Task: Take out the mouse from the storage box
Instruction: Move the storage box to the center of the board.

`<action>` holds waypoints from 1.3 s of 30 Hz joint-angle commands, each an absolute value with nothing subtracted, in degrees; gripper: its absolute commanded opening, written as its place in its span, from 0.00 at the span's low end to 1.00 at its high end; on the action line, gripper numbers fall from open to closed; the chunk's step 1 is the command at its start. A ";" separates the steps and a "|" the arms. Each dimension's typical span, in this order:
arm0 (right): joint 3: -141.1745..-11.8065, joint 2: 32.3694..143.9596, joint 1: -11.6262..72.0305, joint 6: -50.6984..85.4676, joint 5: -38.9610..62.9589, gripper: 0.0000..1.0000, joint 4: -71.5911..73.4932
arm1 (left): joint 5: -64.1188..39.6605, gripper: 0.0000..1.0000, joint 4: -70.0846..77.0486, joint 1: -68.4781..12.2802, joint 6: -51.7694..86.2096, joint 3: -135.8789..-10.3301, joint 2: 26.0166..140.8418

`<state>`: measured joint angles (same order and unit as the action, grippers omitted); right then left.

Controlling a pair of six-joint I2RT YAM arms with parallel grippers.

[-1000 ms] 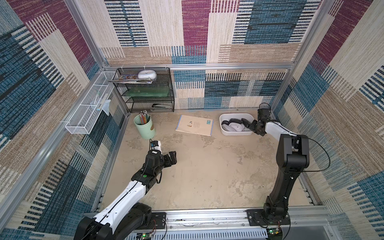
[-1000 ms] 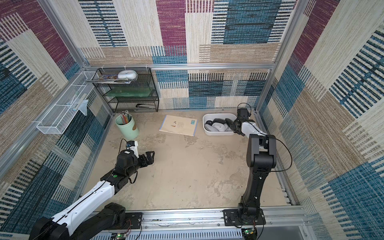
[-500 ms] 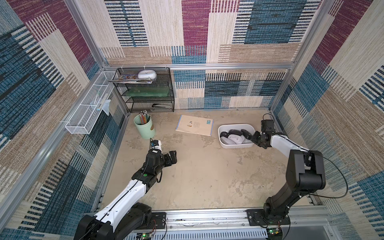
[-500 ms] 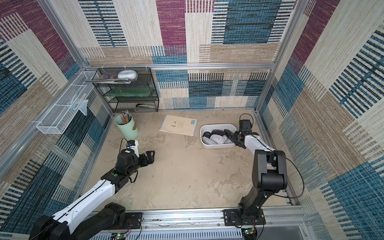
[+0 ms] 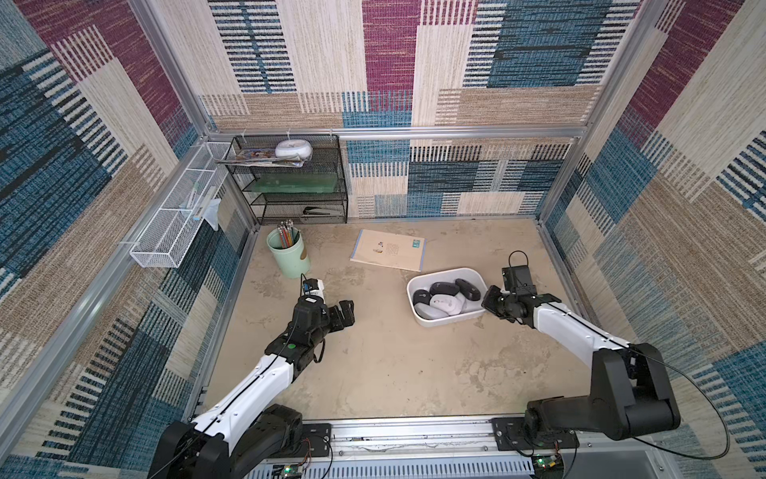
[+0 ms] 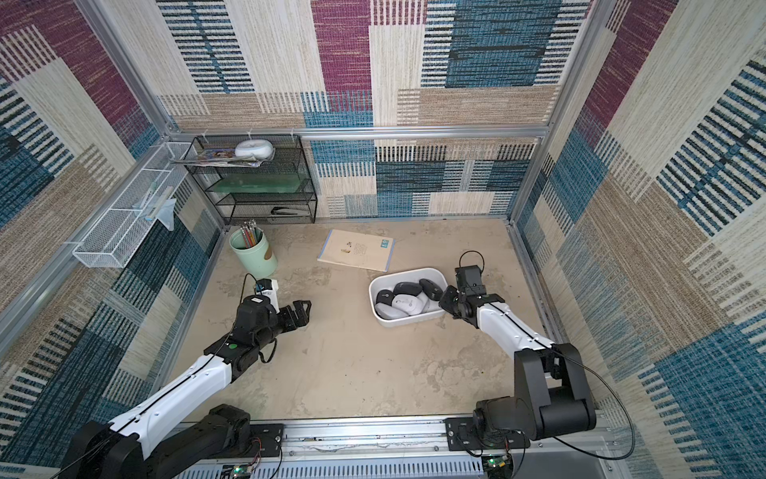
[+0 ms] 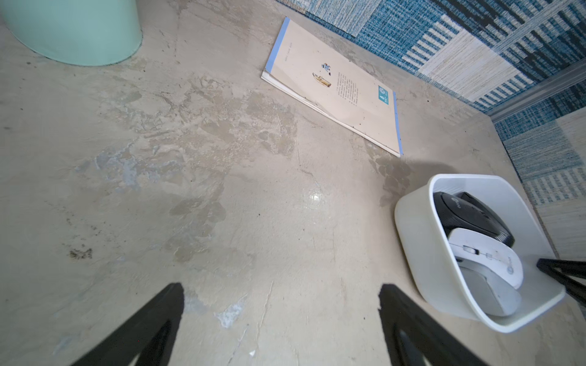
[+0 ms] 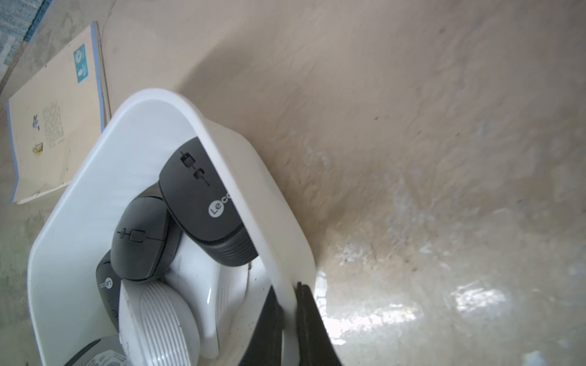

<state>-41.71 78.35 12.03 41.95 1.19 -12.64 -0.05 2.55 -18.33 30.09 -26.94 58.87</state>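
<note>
Read the table (image 5: pixel 393 373) as a clock face seen from above, with 6 o'clock at the rail where both arms are bolted and 12 at the back wall.

Nearest, at about 9 o'clock, the left gripper (image 5: pixel 350 315) hangs low over bare table. Its jaws are wide apart with nothing between them, and it is well apart from the box (image 5: pixel 449 319). At about 3 o'clock the right gripper (image 8: pixel 287 294) is pinched tight on the box's side wall, one finger inside and one outside, as its wrist view shows.

The box sits on the table at about 2 o'clock, and the mice are all inside it, piled on each other. A black mouse (image 8: pixel 203 196) leans against the clamped wall, a second black mouse (image 8: pixel 142 237) lies beside it, and a ribbed white mouse (image 8: pixel 158 323) sits lower in the pile. No mouse lies on the table.

Farther back, a booklet (image 5: pixel 389 250) lies flat at 12 o'clock, close behind the box. A green cup (image 5: pixel 288 259) of pencils stands at 10 to 11, and a black wire rack (image 5: pixel 296 186) fills the far corner at 11.

By my reading the task is barely begun. The box is gripped to pull it across the table toward the middle front, but no mouse is gripped or lifted. The whole removal is left: the free left gripper would need to cross to the box, close on a top mouse, lift it clear of the rim and set it on the table.
</note>
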 commanded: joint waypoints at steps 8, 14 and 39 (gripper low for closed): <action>-36.06 75.32 29.22 61.13 -6.53 0.10 -0.86 | -5.29 0.99 5.72 -18.60 35.06 -27.43 63.29; -39.10 74.49 30.82 58.60 -10.67 0.59 -5.57 | -6.92 0.97 6.29 -21.16 37.02 -28.85 66.93; -43.98 83.51 29.29 38.52 9.70 0.72 1.55 | -15.42 0.81 17.76 -31.99 46.53 -36.46 84.35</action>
<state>-44.75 83.94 28.45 37.74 3.29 0.01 -13.39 15.27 -32.03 46.04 -35.11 82.96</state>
